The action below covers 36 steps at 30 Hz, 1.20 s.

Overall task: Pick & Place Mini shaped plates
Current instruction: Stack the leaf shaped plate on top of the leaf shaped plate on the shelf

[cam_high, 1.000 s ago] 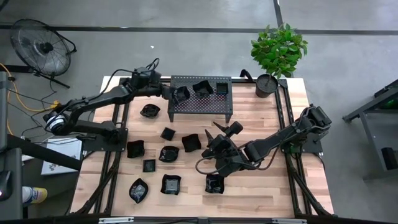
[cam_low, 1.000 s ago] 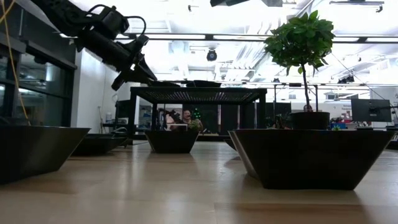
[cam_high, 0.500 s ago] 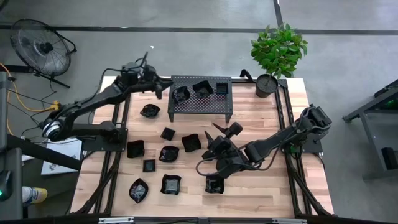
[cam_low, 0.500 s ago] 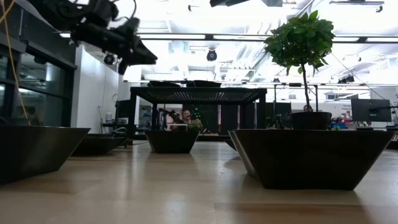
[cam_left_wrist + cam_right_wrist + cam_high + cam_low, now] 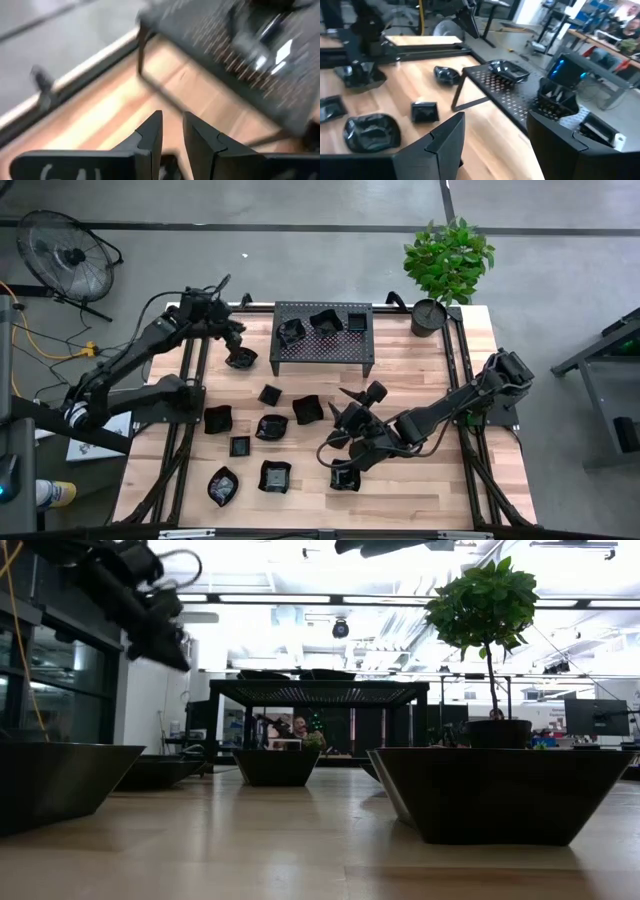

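Several glossy black mini plates [image 5: 272, 426] sit flat on the wooden table. Three more sit on the black perforated rack [image 5: 322, 343], the leftmost at its left end [image 5: 291, 330]. My left gripper [image 5: 235, 332] [image 5: 172, 132] hovers off the rack's left end, above a wavy plate [image 5: 240, 358]. Its fingers stand a narrow gap apart with nothing between them. My right gripper [image 5: 361, 394] [image 5: 495, 135] hangs half open and empty over the table's middle, pointing at the rack. A plate [image 5: 345, 477] lies under that arm.
A potted plant [image 5: 447, 258] and its black pot [image 5: 428, 316] stand at the far right corner. The rack [image 5: 320, 692] stands on legs with room beneath. Bare wood shows right of the rack and along the near edge. A fan [image 5: 65, 255] stands off the table, far left.
My left gripper has drawn back from the rack's left end toward the table's left edge and turned to point down at the table. The plate at the rack's left end has stayed where it was.
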Each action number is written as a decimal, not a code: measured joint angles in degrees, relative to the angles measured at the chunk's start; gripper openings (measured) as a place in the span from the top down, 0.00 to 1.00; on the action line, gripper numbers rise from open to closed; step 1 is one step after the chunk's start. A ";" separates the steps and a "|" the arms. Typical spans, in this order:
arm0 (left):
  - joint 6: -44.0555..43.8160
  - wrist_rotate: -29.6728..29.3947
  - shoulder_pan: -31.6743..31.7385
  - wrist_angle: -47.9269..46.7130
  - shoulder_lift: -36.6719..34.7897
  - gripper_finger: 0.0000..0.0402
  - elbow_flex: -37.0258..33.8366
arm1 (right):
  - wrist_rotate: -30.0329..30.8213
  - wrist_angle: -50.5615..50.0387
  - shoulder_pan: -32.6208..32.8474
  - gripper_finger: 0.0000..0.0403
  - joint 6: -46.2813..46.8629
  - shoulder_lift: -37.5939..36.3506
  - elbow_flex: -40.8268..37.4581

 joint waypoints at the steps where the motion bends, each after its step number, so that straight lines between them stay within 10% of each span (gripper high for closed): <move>1: 1.28 -0.85 0.53 -1.68 0.38 0.82 0.00 | -0.66 -0.01 0.00 0.48 -0.23 0.00 0.00; 19: 15.60 -4.57 4.41 -13.95 22.70 0.82 2.43 | -6.24 -1.03 0.00 0.48 -2.23 0.00 0.00; 36: 20.61 -11.82 4.56 -17.96 23.52 0.82 6.27 | -7.21 -1.13 -0.04 0.48 -1.32 0.00 0.00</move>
